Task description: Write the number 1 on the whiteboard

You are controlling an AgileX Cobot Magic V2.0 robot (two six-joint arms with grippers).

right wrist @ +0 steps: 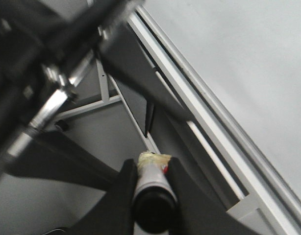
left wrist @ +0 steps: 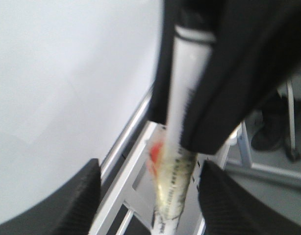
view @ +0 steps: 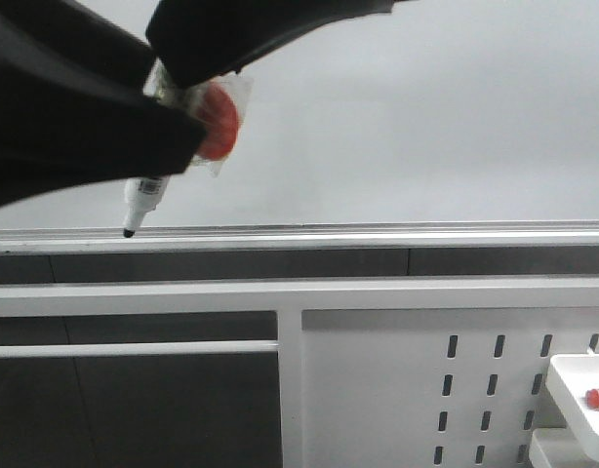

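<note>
Since the smooth pale grey-white whiteboard [view: 426, 117] lies unmarked, the right pincer [right wrist: 150, 171] clamps a white-bodied black-tipped marker [view: 143, 200] tip-down before it, ready for writing; the left pincer [left wrist: 148, 196] gapes wide.

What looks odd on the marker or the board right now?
The marker carries a crumpled clear wrap with an orange-red patch around its barrel, just below the right end effector that grips it. The whiteboard shows no stroke, and the tip sits down by the silver rail.
</note>
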